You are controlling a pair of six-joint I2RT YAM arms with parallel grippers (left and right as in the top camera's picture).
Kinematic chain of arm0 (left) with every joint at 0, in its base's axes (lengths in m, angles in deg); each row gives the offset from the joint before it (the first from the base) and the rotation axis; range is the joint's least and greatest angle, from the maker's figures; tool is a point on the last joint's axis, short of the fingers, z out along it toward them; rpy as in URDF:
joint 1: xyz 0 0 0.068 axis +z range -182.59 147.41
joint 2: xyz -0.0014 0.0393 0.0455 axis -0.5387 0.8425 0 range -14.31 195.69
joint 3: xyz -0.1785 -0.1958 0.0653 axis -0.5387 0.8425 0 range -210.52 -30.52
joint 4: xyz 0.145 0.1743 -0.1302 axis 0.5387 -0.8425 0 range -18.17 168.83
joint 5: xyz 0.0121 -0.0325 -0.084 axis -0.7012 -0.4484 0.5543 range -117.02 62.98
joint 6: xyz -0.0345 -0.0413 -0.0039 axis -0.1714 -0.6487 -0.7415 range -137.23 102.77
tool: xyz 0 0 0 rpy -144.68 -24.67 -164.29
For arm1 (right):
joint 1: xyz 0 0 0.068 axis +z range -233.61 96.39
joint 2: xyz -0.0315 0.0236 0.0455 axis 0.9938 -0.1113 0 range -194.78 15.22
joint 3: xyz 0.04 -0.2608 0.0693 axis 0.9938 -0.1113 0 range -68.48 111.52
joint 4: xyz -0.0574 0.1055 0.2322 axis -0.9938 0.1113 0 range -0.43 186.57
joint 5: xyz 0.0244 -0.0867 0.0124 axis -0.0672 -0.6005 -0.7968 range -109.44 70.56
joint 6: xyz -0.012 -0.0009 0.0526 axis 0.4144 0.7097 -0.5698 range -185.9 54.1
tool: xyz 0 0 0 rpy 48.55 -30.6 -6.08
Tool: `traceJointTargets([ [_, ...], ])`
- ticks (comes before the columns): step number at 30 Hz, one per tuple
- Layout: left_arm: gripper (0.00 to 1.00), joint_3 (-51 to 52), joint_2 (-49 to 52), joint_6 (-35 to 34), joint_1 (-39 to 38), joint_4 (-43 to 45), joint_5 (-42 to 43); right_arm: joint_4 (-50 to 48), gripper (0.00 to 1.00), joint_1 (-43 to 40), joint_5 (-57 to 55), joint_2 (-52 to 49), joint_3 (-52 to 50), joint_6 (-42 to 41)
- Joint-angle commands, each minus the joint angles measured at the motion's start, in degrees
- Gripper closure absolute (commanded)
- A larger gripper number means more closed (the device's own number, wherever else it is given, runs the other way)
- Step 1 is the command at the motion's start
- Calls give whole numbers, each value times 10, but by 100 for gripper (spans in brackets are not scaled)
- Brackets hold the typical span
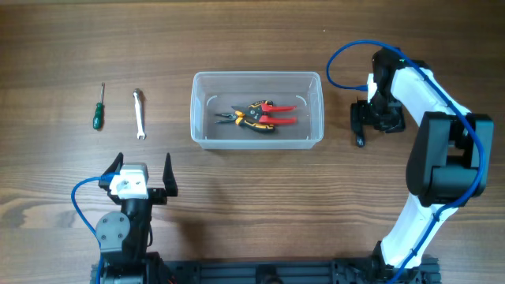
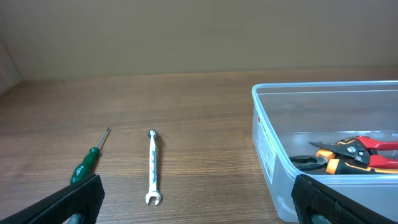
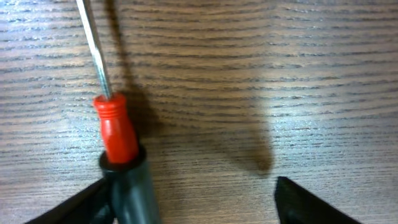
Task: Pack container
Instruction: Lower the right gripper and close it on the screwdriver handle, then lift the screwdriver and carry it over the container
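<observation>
The clear plastic container [image 1: 256,140] stands at the table's middle and shows at the right of the left wrist view [image 2: 273,162]. Inside lie red-handled and orange-and-black pliers [image 1: 256,115], [image 2: 351,153]. My right gripper [image 1: 364,120] is open, right of the container, low over a screwdriver with a red and black handle [image 3: 115,134]. The handle lies just inside the left finger [image 3: 193,205]. My left gripper [image 1: 142,172] is open and empty near the front left [image 2: 199,208]. A green-handled screwdriver [image 1: 98,110], [image 2: 87,163] and a small silver wrench [image 1: 139,113], [image 2: 153,167] lie left of the container.
The wood-grain table [image 1: 260,189] carries everything. The right arm [image 1: 430,118] reaches in from the front edge. The left arm's base [image 1: 126,233] is at the front left.
</observation>
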Motion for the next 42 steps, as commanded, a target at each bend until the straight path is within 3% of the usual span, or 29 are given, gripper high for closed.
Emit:
traceJointTargets([
  [1, 0, 3, -5, -6, -3, 2, -6, 0, 33, -1, -6, -14, -6, 14],
  [5, 0, 3, -5, -6, -3, 2, -6, -4, 48, -1, 3, -14, -6, 14],
  [10, 0, 3, -5, -6, -3, 2, -6, -6, 60, -1, 7, -14, -6, 15],
  [15, 0, 3, -5, -6, -3, 2, -6, -9, 64, -1, 7, -14, -6, 16],
  [19, 0, 3, -5, -6, -3, 2, -6, -15, 73, -1, 7, -14, -6, 16],
  [27, 0, 3, -4, -6, -3, 2, -6, -15, 75, -1, 7, -14, -6, 29],
  [39, 0, 3, -3, -6, -3, 2, -6, -19, 95, -1, 7, -14, -6, 36],
  [42, 0, 3, -3, -6, -3, 2, -6, -17, 96, -1, 7, -14, -1, 35],
])
